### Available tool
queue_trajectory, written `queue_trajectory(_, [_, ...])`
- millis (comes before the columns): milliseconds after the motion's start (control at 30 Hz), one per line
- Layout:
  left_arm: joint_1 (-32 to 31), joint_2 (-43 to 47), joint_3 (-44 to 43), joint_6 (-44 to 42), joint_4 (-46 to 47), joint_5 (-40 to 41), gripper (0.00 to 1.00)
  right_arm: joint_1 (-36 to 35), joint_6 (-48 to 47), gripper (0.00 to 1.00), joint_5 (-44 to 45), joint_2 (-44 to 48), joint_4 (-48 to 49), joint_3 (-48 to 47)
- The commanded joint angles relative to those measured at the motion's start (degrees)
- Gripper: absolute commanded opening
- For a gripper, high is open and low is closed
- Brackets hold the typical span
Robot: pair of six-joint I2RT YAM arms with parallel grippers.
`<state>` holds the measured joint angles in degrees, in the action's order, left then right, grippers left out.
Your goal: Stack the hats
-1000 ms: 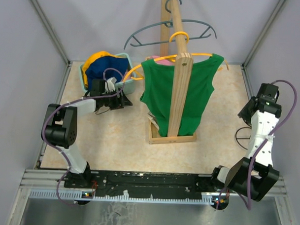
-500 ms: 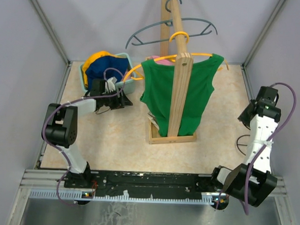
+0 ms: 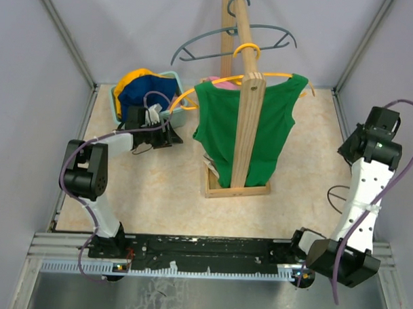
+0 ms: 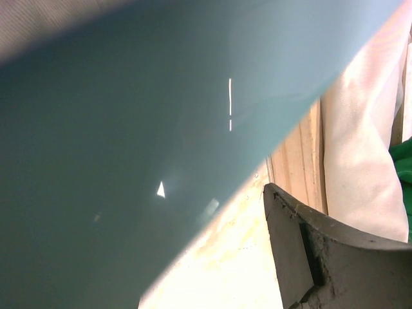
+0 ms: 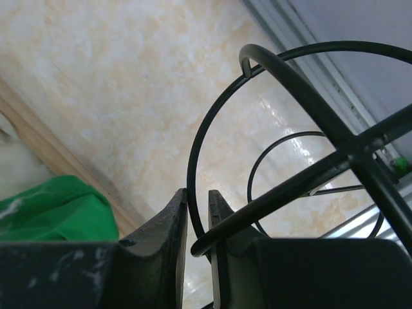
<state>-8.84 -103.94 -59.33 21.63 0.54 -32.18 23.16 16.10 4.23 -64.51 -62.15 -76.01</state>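
Observation:
A navy blue hat (image 3: 147,91) lies on a yellow-orange hat (image 3: 131,78) in a teal basket (image 3: 174,77) at the back left. My left gripper (image 3: 168,133) stands open at the basket's front wall, which fills the left wrist view (image 4: 129,129). There only one finger (image 4: 315,257) shows. A pale beige cloth (image 4: 360,161) lies by the rack's base; its shape is unclear. Something pink (image 3: 219,80) peeks from behind the green shirt. My right gripper (image 5: 197,193) is raised at the far right (image 3: 359,146), jaws nearly together on a black wire stand (image 5: 290,193).
A wooden rack (image 3: 246,95) stands mid-table with a green sleeveless shirt (image 3: 241,128) on an orange hanger, and a grey hanger (image 3: 230,50) higher up. The black stand's loop (image 3: 337,196) shows near the right wall. Grey walls close in both sides.
The right arm has risen and swung toward the back right wall while its jaws narrowed around the black stand's wire. The left arm has hardly moved.

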Motion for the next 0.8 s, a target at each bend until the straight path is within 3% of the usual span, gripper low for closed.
queue_trajectory(0, [0.23,-1.81,-0.72,0.06,-5.97,0.95,0.73,-0.65,-1.16,0.0,0.95,2.4,2.81,-10.44])
queue_trajectory(333, [0.32,2.64,-4.96,-0.74,-9.23,1.51,0.74,-1.27,-1.31,0.0,-9.12,0.78,7.66,-33.8])
queue_trajectory(500, [0.19,5.33,-7.71,0.36,-9.55,-2.5,0.74,-1.29,2.26,0.0,-19.56,-4.24,13.62,-45.86])
queue_trajectory(700, [-0.39,10.2,-7.36,0.44,-8.74,-2.08,0.74,-2.14,9.03,0.0,-30.95,-1.67,37.02,-42.45])
queue_trajectory(767, [-0.39,11.34,-6.95,0.36,-8.71,-1.76,0.74,-2.17,13.93,0.0,-32.75,-0.72,49.59,-38.45])
